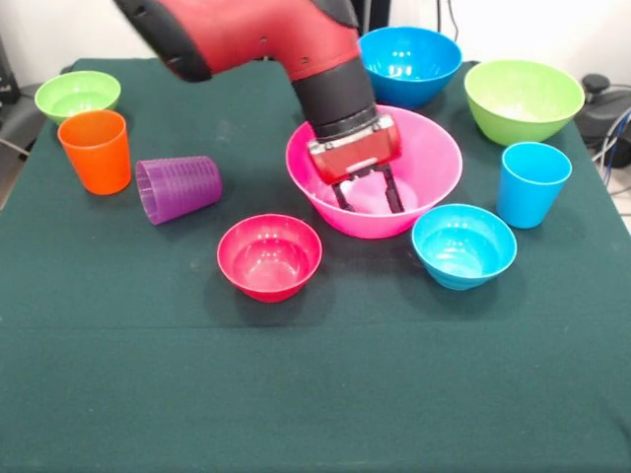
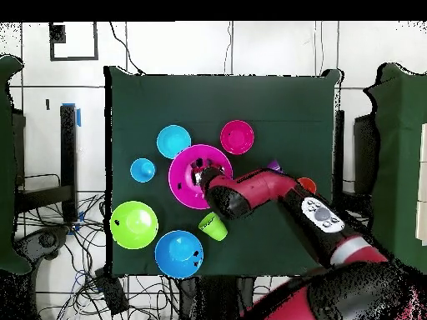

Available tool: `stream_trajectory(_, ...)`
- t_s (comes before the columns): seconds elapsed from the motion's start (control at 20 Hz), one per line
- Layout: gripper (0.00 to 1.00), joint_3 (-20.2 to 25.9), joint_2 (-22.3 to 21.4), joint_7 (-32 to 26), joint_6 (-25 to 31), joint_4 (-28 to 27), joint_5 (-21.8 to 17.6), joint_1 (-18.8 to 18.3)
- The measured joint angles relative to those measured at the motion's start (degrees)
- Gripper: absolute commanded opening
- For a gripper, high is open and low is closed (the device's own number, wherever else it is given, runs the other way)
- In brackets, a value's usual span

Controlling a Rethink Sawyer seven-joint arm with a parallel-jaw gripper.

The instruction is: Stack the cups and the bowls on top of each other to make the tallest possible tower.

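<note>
Fingers (image 1: 392,187) spread, holding nothing; gripper (image 1: 367,191) sits inside the large pink bowl (image 1: 434,172) at table centre. Arm (image 1: 256,34) enters from 11 o'clock, tilted. Overhead, it covers most of the purple cup (image 2: 273,166) and orange cup (image 2: 308,184).

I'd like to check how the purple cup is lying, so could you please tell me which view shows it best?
The front view: the purple cup lies on its side beside the upright orange cup, fully visible. In the overhead view the arm covers nearly all of it; only a purple sliver shows.
</note>
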Motion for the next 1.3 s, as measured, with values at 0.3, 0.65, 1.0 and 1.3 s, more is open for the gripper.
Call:
stream_trajectory(0.3, 1.0, -9.92, -6.24, 0.0, -0.01, -3.43, -3.07, 13.73)
stream_trajectory(0.65, 1.0, -19.21, -9.11, 0.14, -1.37, -6.79, -3.26, 21.61)
stream_trajectory(1.0, 1.0, -27.75, -8.66, 0.33, -8.88, -10.06, -2.33, 24.08)
stream_trajectory(1.3, 1.0, -32.22, -5.51, 0.33, -16.36, -14.55, -0.42, 22.79)
